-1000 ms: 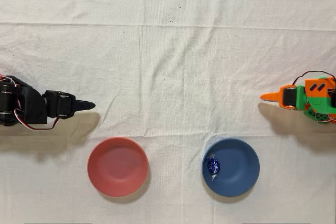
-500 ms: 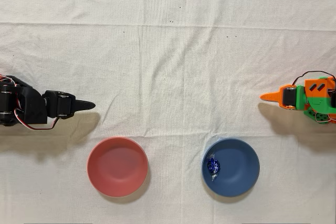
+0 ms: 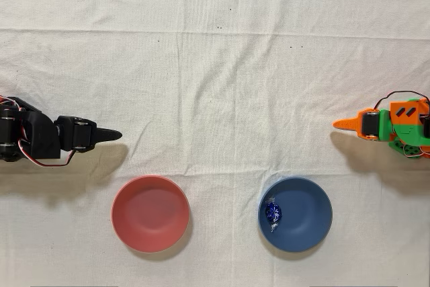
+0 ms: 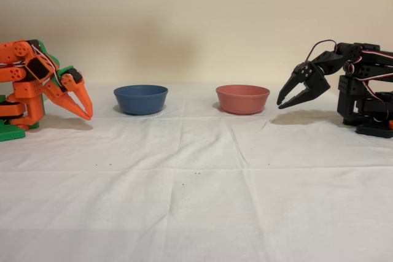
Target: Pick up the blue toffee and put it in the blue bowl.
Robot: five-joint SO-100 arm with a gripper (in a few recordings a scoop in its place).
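The blue toffee (image 3: 272,212) lies inside the blue bowl (image 3: 312,223), against its left inner wall in the overhead view, so I judge my job done. My pincer (image 4: 85,108) is empty, its 2 fingers drawn nearly together, folded back near my base and well apart from both bowls, leaving them unobstructed.

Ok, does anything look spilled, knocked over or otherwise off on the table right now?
Nothing stands out. The blue toffee lies inside the blue bowl, near its left side in the overhead view. The pink bowl sits upright beside it, and the orange arm's end effector hangs apart from both.
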